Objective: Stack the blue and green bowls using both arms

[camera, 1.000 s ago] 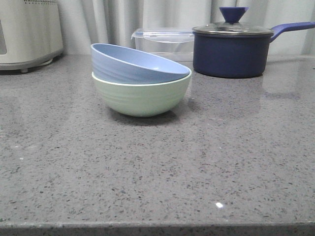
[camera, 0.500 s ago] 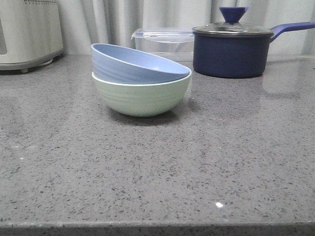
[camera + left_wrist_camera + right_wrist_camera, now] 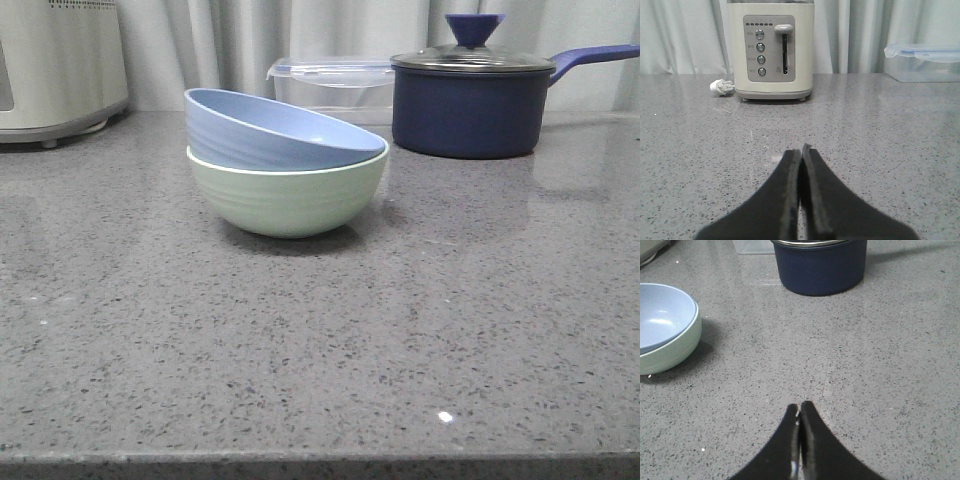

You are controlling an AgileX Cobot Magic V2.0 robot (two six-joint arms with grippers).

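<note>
Behind bowls (image 3: 287, 170) — saucepan (image 3: 468, 105), container (image 3: 335, 85).

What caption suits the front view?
Blue bowl sits tilted inside green bowl on a grey counter.

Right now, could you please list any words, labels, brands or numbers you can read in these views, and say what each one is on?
None can be read.
Toaster: small markings beside its round buttons, and a row of dots above them, too small and blurred to read.
Blue bowl, green bowl, saucepan, clear lidded container: no text visible.
</note>
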